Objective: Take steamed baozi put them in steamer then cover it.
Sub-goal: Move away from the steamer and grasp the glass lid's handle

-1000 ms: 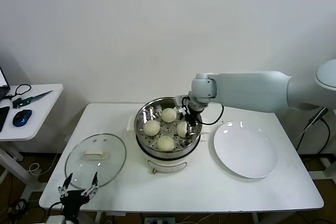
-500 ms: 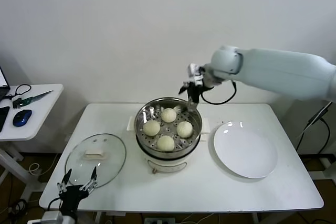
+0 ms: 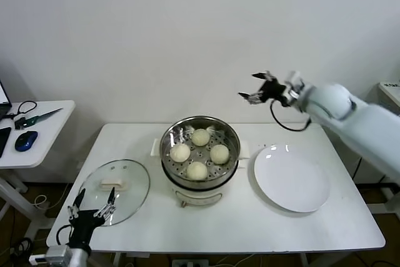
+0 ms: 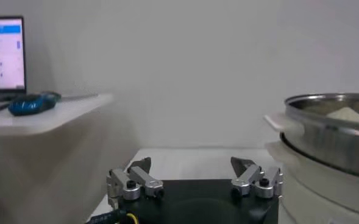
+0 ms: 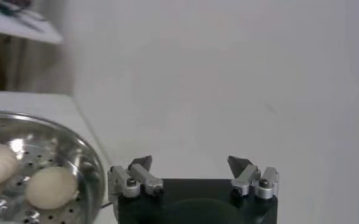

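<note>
Right claw (image 3: pixel 256 87) has lifted away from steamer (image 3: pixel 200 162), empty, open.

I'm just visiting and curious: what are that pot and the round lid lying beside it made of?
The steamer looks like polished stainless steel: its rim mirrors the light, and its base seems to be cream plastic. The cover looks like clear glass, since the table shows through it, with a metal rim and a cream, probably plastic, handle.
</note>
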### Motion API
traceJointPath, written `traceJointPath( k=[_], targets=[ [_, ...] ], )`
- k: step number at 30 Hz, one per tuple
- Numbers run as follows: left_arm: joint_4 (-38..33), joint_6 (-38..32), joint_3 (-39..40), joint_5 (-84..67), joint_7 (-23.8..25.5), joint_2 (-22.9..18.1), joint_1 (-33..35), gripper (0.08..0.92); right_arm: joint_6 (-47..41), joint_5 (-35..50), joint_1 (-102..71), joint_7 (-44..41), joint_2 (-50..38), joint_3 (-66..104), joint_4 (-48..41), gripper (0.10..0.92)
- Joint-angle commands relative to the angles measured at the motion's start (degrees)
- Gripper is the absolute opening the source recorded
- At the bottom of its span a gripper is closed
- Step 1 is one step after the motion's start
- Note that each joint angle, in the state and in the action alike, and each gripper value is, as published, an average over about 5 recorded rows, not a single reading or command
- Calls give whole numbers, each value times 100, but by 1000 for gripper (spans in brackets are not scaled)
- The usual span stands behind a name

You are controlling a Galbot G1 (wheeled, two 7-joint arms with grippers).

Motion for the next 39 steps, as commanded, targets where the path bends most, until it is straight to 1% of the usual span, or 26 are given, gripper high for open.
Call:
traceJointPath(
  k=[1,5,9,13,17,20,22,25,27,30,33,36,39],
  targets=[
    [-3,-158,-17,103,38,47,-52,823,1256,-930,-6518,647,278,6499,628,823],
    [38,-339,36,327,61,2,-116,823,2150,-1387,-7409,382,1129,7057,551,823],
    [107,-515,36,459,60,34,-121,823,2910,-1761,-7898,293,1806,7166,389,823],
    [253,-684,31,585,38,94,-153,823,3412,-2016,-8240,274,2329,7083,304,823],
    [374,-934,32,1103,-82,130,-171,823,3714,-2259,-8397,307,2756,6961,286,823],
    [473,-1224,-5,1873,-339,168,-195,823,3792,-2345,-8475,372,3036,6859,318,823],
    [562,-1487,-55,2732,-637,239,-192,823,3808,-2387,-8499,435,3206,6780,324,823],
    [781,-1810,-116,4854,-1718,400,-153,823,3750,-2360,-8504,521,3432,6661,328,823],
    [931,-1871,-131,6105,-2291,525,-90,823,3727,-2408,-8496,545,3562,6601,328,823],
    [1168,-1749,-88,7027,-2420,661,-3,823,3724,-2551,-8477,564,3738,6534,346,823],
    [1567,-1527,-14,7745,-2483,681,-66,823,3714,-2651,-8467,587,3863,6499,377,823],
    [1934,-1353,53,8172,-2411,655,-223,823,3719,-2730,-8467,625,3933,6492,375,823],
    [2181,-1245,120,8294,-2330,575,-438,823,3742,-2770,-8482,673,3985,6503,364,823]
  ],
)
